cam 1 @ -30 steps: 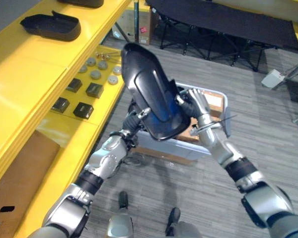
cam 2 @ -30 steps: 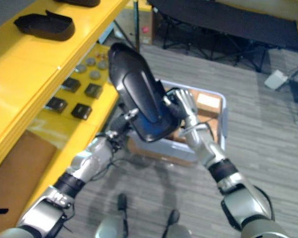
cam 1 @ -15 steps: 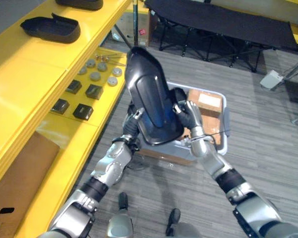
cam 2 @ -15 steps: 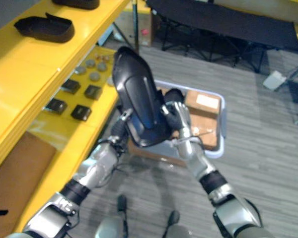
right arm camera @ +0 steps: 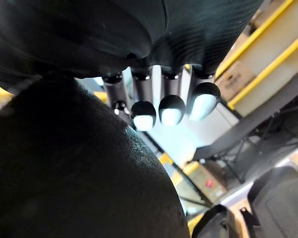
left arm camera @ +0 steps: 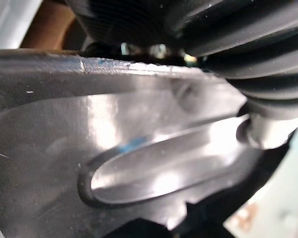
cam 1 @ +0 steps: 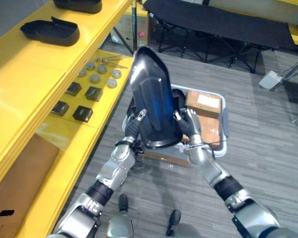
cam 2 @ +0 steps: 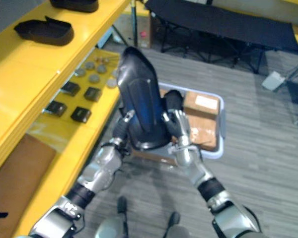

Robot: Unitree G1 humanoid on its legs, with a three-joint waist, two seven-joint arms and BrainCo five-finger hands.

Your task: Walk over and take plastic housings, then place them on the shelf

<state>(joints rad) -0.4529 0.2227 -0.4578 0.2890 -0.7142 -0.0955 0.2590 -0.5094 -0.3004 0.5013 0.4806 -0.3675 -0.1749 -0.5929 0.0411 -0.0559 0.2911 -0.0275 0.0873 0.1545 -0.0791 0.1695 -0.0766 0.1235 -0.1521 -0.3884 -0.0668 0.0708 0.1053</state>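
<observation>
Yellow shelf [cam 1: 35,74] alongside; plastic housing [cam 1: 151,99] near upright, right hand [cam 1: 190,124] pressing flat-fingered, left hand [cam 1: 140,117]: hold unclear.

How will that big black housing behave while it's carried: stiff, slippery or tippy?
Probably stiff: the black plastic housing shows no sag, pressed between the left robot hand and right robot hand. Likely slippery, since its glossy face shows highlights. Perhaps tippy: it stands tall, held near its lower end.
</observation>
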